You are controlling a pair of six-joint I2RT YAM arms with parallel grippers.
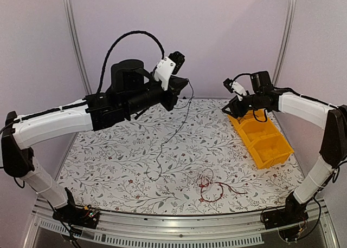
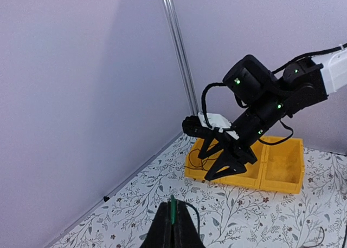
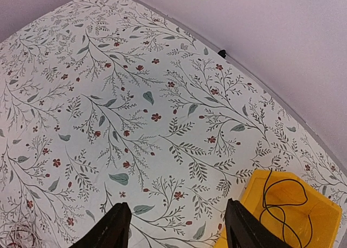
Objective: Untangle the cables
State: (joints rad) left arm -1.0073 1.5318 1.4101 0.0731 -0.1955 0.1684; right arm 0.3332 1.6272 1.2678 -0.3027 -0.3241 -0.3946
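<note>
Dangling near-vertical from left hand [image 1: 183, 84], black cable [image 1: 186, 117].

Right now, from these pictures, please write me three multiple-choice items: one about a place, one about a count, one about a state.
1. Where lies the tangle of thin red and white cables?
A. on the flowered tablecloth, near its front edge
B. in the right arm's jaws
C. draped over the left arm

2. How many compartments has the yellow plastic bin?
A. one
B. three
C. four

3. What is the state of the left gripper?
A. jaws open, empty
B. jaws shut on a red cable
C. jaws shut on the thin black cable

Key: 1 A, the top view shows it there. 2 B, two dividers split it. 3 C, the cable hangs from the closed jaws.
</note>
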